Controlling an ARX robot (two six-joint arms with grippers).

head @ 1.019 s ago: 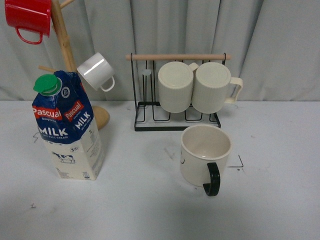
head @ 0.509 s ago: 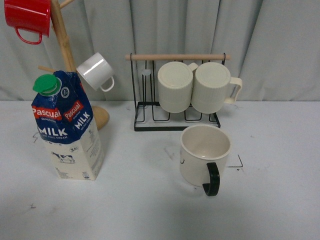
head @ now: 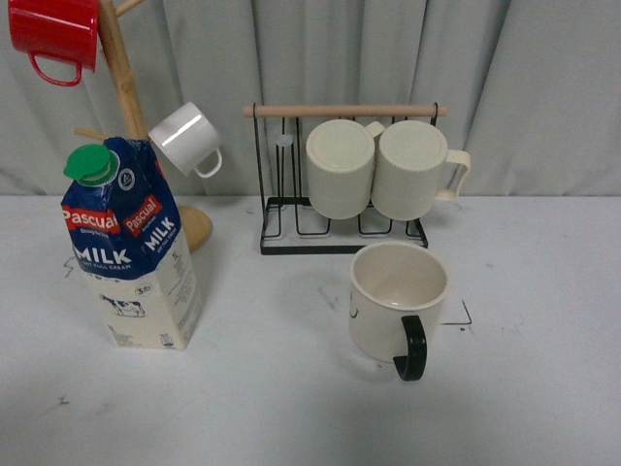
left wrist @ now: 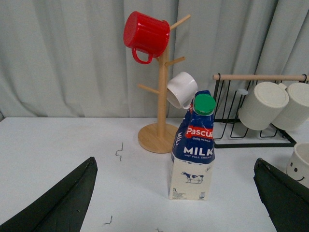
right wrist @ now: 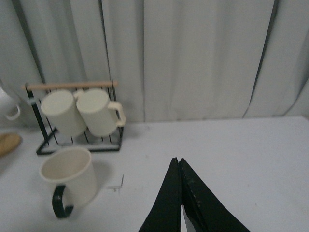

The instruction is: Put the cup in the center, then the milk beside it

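1. The cup (head: 398, 299) stands upright on the table (head: 291, 408), open end up, with its black handle toward six o'clock. It sits on the center patch (head: 454, 309). One black corner mark shows at about its four o'clock, and a fainter mark at its nine o'clock.
2. Over the last second the cup has not shifted in any way that matters, and nothing touches it. I judge the first step done.
3. The milk carton (head: 131, 248) stands upright at the cup's nine o'clock, well apart from it and likewise unmoved. The second step has not started.
4. The left gripper (left wrist: 175, 162) has its jaws spread wide and holds nothing. The carton stands ahead of it, in line with the gap, so it looks ready to reach for the carton.
5. The right gripper (right wrist: 177, 164) has its fingers pressed together with nothing between them, clear of the cup.
6. A wire rack (head: 340, 111) holding two ribbed mugs (head: 342, 167) stands near the cup at twelve o'clock.
7. A wooden mug tree (head: 121, 68) rises at the carton's twelve o'clock, carrying a red mug (head: 53, 29) and a small white mug (head: 186, 138).
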